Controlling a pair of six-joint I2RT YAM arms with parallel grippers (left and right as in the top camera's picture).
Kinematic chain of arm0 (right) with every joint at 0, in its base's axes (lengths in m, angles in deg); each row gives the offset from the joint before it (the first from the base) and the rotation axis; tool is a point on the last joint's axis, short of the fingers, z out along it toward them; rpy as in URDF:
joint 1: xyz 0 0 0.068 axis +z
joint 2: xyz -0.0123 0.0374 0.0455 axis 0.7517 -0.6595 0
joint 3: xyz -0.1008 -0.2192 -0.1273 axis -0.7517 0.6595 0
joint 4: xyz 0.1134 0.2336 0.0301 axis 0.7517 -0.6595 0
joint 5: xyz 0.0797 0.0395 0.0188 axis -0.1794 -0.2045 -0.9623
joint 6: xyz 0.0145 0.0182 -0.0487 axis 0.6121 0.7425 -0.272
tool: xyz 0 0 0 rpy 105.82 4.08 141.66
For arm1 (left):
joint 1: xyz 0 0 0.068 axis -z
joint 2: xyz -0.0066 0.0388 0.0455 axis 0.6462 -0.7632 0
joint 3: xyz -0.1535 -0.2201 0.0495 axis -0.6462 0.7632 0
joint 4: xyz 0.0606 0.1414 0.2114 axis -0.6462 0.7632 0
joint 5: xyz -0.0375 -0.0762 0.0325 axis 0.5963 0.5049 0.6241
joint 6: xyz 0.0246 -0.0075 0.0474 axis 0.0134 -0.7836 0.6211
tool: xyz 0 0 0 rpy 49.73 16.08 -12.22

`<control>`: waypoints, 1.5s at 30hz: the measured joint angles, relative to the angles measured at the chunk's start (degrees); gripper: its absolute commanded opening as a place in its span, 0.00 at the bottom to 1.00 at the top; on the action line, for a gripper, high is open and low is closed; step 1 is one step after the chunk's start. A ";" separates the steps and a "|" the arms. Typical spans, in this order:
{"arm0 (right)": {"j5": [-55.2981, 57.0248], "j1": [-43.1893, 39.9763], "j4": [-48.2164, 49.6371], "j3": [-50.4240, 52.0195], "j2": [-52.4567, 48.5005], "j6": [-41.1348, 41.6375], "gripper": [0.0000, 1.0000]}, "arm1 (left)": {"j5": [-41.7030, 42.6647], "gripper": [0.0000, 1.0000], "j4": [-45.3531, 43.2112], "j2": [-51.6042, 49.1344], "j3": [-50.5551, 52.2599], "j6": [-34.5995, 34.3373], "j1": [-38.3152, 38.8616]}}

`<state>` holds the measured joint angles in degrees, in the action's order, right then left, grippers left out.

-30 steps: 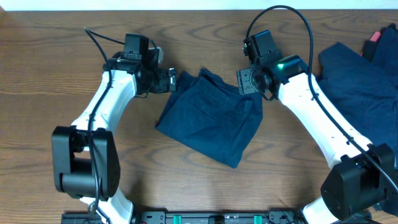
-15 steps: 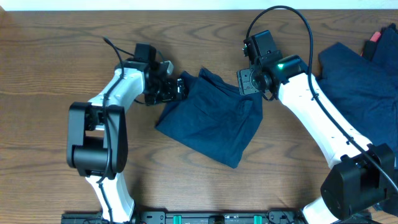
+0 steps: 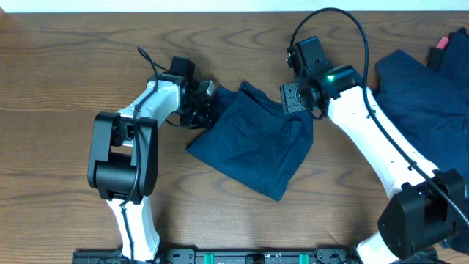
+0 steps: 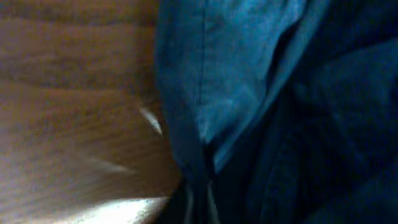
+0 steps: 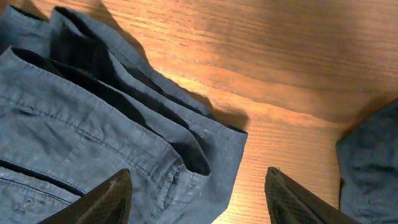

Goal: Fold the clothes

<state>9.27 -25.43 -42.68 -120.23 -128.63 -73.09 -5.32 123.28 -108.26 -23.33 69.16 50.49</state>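
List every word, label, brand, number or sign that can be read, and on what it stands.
None can be read.
The folded navy garment, the second navy garment and the table bear no text.
The green light on the right arm is a lamp, not a sign.

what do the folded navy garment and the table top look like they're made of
Folded garment: woven cloth, probably cotton or light denim, matte; the right wrist view shows stitched seams, layered hems and soft wrinkles.
Table: wood or wood-look laminate, smooth with slight sheen; brown grain lines and light patches show, but not which.
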 measured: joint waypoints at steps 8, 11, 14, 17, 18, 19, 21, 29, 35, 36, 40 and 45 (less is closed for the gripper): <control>0.00 0.00 -0.13 0.00 0.00 0.00 0.66 | 0.44 0.06 0.68 0.17 0.00 -0.13 -2.82; 0.00 0.00 -0.20 0.00 0.00 0.00 0.65 | 0.33 0.75 0.55 1.79 0.00 -0.07 -6.49; 0.00 0.00 -0.07 0.00 0.00 0.00 0.65 | 0.15 0.98 0.28 4.87 0.00 -0.33 -10.01; 0.00 0.00 -0.04 0.00 0.00 0.02 0.65 | 0.15 0.98 0.42 8.07 0.00 -0.44 -12.33; 0.00 0.00 -0.09 0.00 0.00 0.02 0.65 | 0.15 0.98 0.50 8.72 0.00 -0.52 -12.63; 0.00 0.00 -0.13 0.00 0.00 0.02 0.65 | 0.22 0.98 0.52 9.33 0.00 -0.55 -12.85; 0.00 0.00 -0.28 0.00 0.00 0.00 0.65 | 0.74 0.98 0.55 10.01 0.00 -0.57 -12.94; 0.00 0.00 -0.33 0.00 0.00 0.02 0.65 | 3.52 0.98 0.72 10.21 0.00 0.22 -12.81; 0.00 0.00 -0.28 0.00 0.00 0.02 0.65 | 4.26 0.98 0.68 10.21 0.00 1.66 -11.21; 0.00 0.00 -0.28 0.00 0.00 0.02 0.65 | 4.22 0.98 0.66 10.19 0.00 1.81 -10.82; 0.00 0.00 -0.50 0.00 0.00 0.00 0.65 | 3.50 0.98 0.31 9.33 0.00 2.47 -9.16; 0.00 0.00 -0.48 0.00 0.00 0.02 0.65 | 2.43 0.98 0.02 5.49 0.00 2.86 -7.91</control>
<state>9.27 -25.43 -43.16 -120.23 -128.63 -73.07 -2.90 123.31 -102.77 -23.33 72.02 42.58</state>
